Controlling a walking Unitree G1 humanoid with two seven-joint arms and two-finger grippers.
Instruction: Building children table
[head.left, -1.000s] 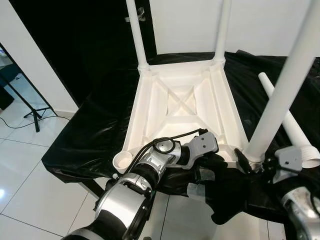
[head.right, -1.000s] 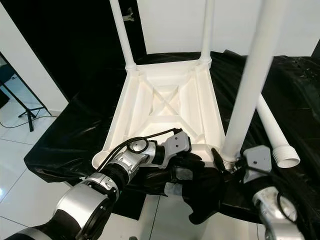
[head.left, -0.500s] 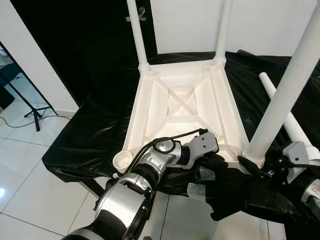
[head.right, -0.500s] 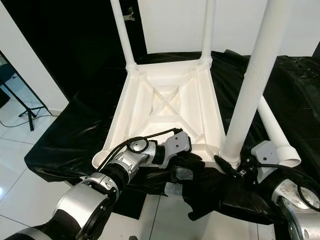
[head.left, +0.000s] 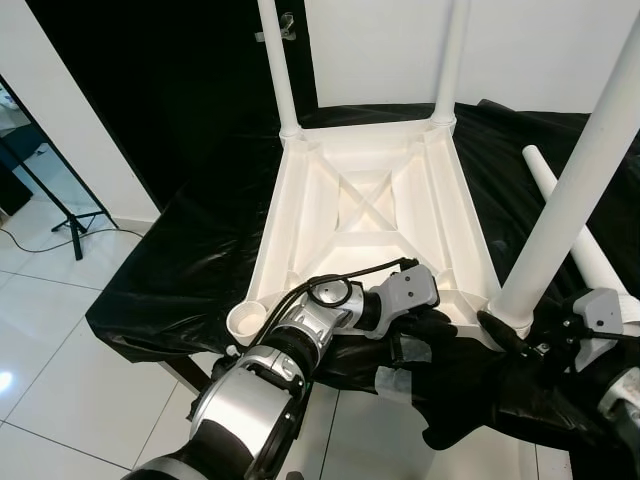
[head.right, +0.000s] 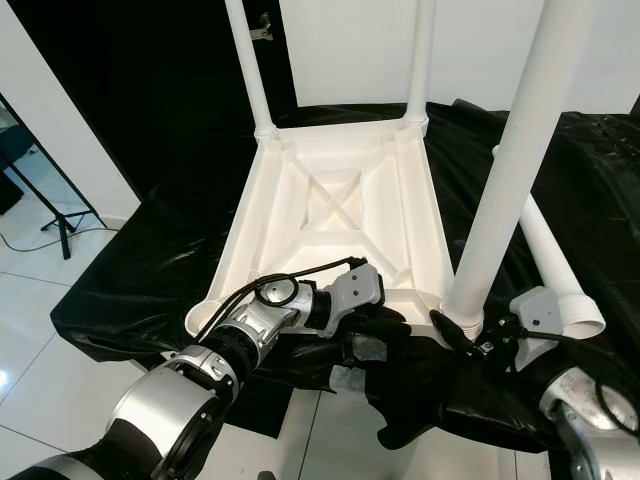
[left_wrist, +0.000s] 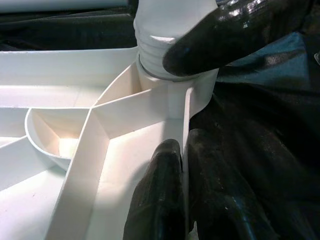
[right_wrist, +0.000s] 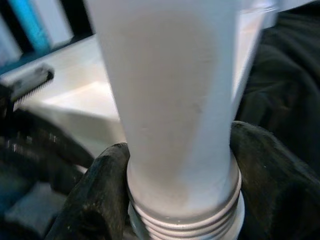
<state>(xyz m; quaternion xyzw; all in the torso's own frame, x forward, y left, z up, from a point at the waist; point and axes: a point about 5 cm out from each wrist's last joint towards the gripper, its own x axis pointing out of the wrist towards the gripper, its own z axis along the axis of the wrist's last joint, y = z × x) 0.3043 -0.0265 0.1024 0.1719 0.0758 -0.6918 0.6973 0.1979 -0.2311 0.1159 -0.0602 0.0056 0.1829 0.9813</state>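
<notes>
A white plastic children's table top (head.left: 365, 215) lies upside down on a bench draped in black plastic sheeting (head.left: 190, 265), its ribbed underside facing up. Two white plastic tube legs (head.left: 277, 65) stand upright in the far corner sockets. The left gripper (left_wrist: 182, 200) is at the near edge of the top, its two black fingers (left_wrist: 160, 200) closed on a thin rib of the frame just beside the near right corner socket. The right gripper (right_wrist: 180, 190) clasps the threaded base of a third white leg (head.right: 510, 180), which stands in that near right socket, one finger pressed on each side of the tube. The near left round socket (head.left: 245, 322) holds no leg. A fourth loose white leg (head.left: 580, 245) lies on the sheeting to the right of the top.
</notes>
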